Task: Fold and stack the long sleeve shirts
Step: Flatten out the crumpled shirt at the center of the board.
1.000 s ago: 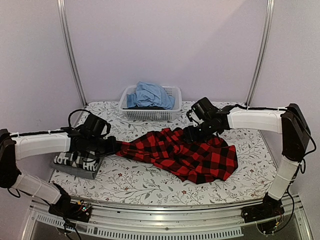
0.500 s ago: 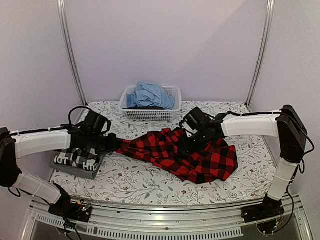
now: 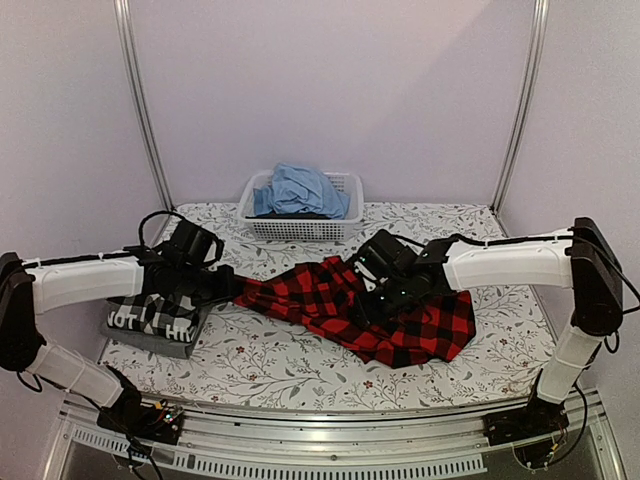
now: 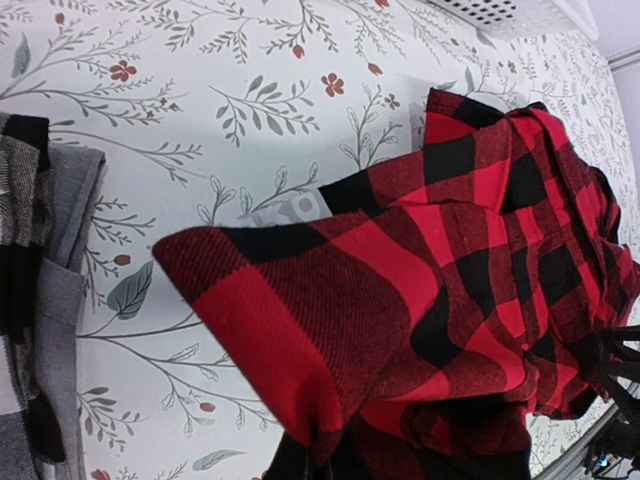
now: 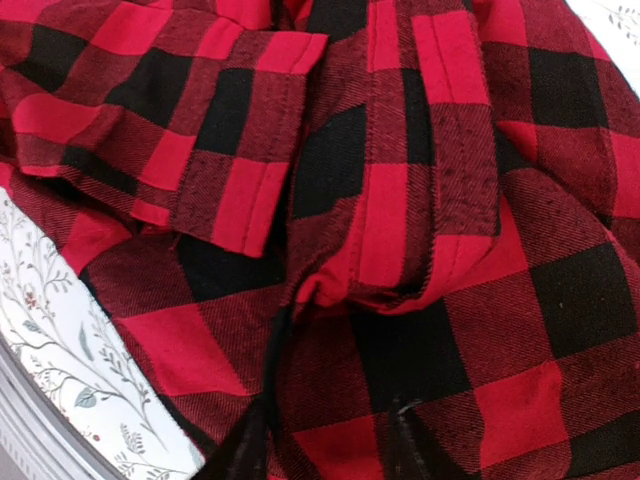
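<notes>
So the red-and-black flannel shirt [image 3: 400, 315] is lying in a crumpled heap in the middle of the floral table [image 3: 260, 362], one end pulled out to the left; it's nowhere near folded yet. The left gripper [image 3: 230, 290] is pressed together on that stretched-out end, just beside the folded stack [image 3: 155, 322] with the black-and-white check and grey lettered shirts. The right gripper [image 3: 373, 302] is down on the bunched middle of the shirt; in the wrist view its fingers [image 5: 245, 445] sit apart with a ridge of cloth between them, and I can't tell if it's properly pinched or only straddled.

Handling-wise I'd guess this is soft, floppy, fairly thick cloth: light, not slippery, nothing to break; but it sags and drags the rest along, and a grab in the middle picks up several layers at once. Better to take a hem, cuff or shoulder edge, something like the stitched band [image 5: 455, 130], and spread it flat first.

The white basket [image 3: 340, 228] with blue cloth [image 3: 298, 190] sits at the back, well apart.
</notes>
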### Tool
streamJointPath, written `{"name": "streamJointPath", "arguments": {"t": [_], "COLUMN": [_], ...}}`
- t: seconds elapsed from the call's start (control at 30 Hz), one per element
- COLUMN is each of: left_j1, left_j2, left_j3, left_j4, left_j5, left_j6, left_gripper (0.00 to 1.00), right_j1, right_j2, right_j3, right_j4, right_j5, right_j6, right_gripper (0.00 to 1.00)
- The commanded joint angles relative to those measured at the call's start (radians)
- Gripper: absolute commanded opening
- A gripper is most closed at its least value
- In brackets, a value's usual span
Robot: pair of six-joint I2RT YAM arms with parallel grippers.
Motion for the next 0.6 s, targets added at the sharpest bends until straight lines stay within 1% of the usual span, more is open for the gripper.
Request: {"name": "streamJointPath", "arguments": {"t": [0.0, 0.1, 0.13, 0.17, 0.3, 0.37, 0.43, 0.47, 0.53, 0.57], "left_j1": [0.016, 0.023, 0.027, 0.032, 0.061, 0.07, 0.073, 0.074, 0.073, 0.073], "left_j2": [-0.003, -0.007, -0.007, -0.009, -0.014, -0.014, -0.012, -0.011, -0.007, -0.005], "left_j3": [0.031, 0.036, 0.038, 0.04, 0.053, 0.064, 0.071, 0.074, 0.077, 0.078], "left_j4": [-0.018, -0.028, -0.03, -0.033, -0.044, -0.051, -0.051, -0.051, -0.051, -0.052], "left_j5": [-0.017, -0.023, -0.024, -0.026, -0.02, -0.017, -0.011, -0.006, -0.005, -0.003], "left_j6": [0.021, 0.031, 0.035, 0.039, 0.064, 0.079, 0.089, 0.093, 0.093, 0.093], "left_gripper": [0.0, 0.0, 0.0, 0.0, 0.0, 0.0, 0.0, 0.0, 0.0, 0.0], "right_j1": [-0.006, -0.038, -0.05, -0.062, -0.119, -0.149, -0.154, -0.149, -0.127, -0.106], "right_j2": [0.046, 0.037, 0.027, 0.02, -0.03, -0.061, -0.074, -0.08, -0.087, -0.08], "right_j3": [0.051, 0.056, 0.055, 0.054, 0.062, 0.07, 0.082, 0.08, 0.077, 0.083], "right_j4": [-0.045, -0.063, -0.066, -0.073, -0.089, -0.088, -0.07, -0.052, -0.023, -0.027], "right_j5": [0.105, 0.129, 0.136, 0.153, 0.196, 0.18, 0.12, 0.052, -0.035, -0.042], "right_j6": [0.023, 0.041, 0.042, 0.043, 0.041, 0.027, -0.016, -0.041, -0.076, -0.084], "right_gripper": [0.28, 0.06, 0.01, 0.0, 0.0, 0.0, 0.1, 0.15, 0.24, 0.27]}}
